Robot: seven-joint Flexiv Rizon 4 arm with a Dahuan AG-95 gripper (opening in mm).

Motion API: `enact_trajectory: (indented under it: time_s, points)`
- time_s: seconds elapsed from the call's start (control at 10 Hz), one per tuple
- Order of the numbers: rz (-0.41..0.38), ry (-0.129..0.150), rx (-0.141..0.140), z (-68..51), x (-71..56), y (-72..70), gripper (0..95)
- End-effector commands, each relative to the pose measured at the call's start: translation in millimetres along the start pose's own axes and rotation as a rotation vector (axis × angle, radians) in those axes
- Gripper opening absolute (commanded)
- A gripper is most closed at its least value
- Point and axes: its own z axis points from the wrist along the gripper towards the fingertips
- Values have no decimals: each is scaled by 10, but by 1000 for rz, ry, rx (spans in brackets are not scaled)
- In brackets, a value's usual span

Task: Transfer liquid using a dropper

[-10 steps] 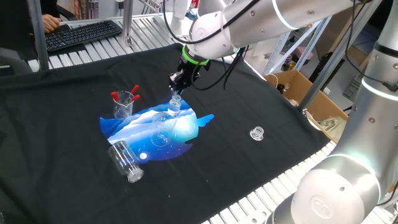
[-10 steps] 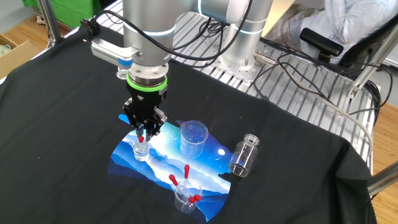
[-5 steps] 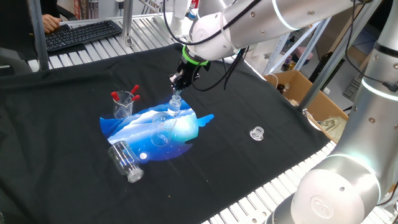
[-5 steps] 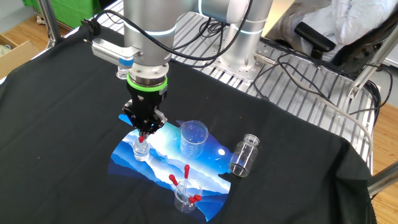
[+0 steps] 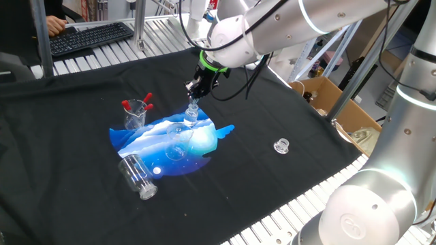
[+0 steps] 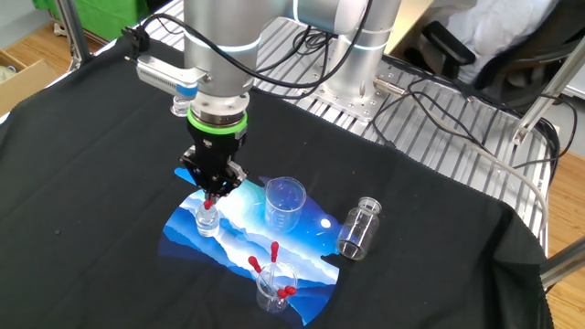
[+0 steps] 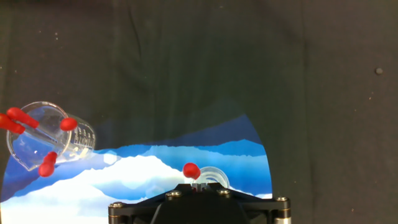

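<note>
Hand view shows the dropper's red bulb [image 7: 191,169] right at the pincer [image 7: 196,185], jaws squeezed tight on it, tube running down into the small glass bottle [image 6: 208,220] on the blue mat [image 6: 302,228]. Risky spot! Lift while pinched this hard and nothing gets drawn up. Any sideways drift and the tube levers against the bottle's rim, tipping it onto the table [image 6: 439,228]. That rubber bulb could also slip out of the grip. The beaker [image 6: 284,203] stands just beside, an easy thing to clip.
</note>
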Motion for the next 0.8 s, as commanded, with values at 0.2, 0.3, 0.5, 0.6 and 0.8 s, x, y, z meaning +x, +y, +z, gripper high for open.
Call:
enact_trajectory:
  time_s: [0.2,0.3,0.5,0.6,0.8]
  points:
    - [21,-17,5,51,14,-15,570]
    - [25,-21,4,67,14,-16,570]
    - [32,-22,1,76,12,-16,570]
    - [30,-22,1,84,-4,-12,570]
    - [27,-21,-2,86,-29,19,380]
